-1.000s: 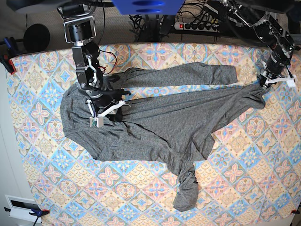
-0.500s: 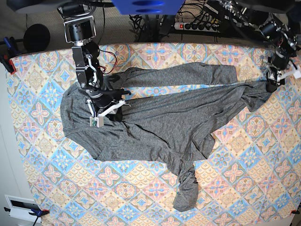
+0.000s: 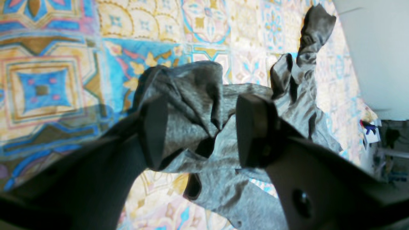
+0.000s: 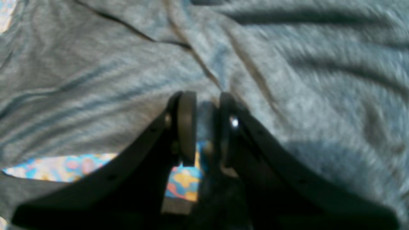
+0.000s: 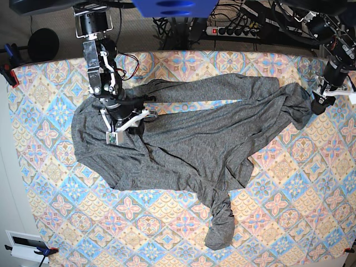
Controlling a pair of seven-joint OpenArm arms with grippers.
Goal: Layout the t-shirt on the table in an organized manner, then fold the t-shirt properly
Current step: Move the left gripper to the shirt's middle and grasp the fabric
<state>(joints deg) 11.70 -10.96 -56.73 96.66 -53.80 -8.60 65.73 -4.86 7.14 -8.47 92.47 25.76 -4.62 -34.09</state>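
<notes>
The dark-grey t-shirt (image 5: 206, 139) lies spread and creased across the patterned table (image 5: 278, 211), one sleeve trailing toward the front edge. At the table's right edge, my left gripper (image 5: 318, 104) hangs open. In the left wrist view its fingers (image 3: 153, 134) stand wide apart over a bunched end of the t-shirt (image 3: 191, 95), which rests on the table (image 3: 41, 83). My right gripper (image 5: 125, 119) is at the shirt's left part. The blurred right wrist view shows the right gripper (image 4: 207, 127) nearly closed on an edge of the t-shirt (image 4: 287, 80), with the table (image 4: 185, 179) showing beneath.
A power strip (image 5: 233, 30) and cables lie behind the table's far edge. Clamps (image 5: 8, 72) grip the cloth at the left edge. A white box (image 5: 25, 245) sits off the front left corner.
My left gripper has opened and let go of the shirt's right end, which has slumped back into a bunch. My right gripper has risen a little.
</notes>
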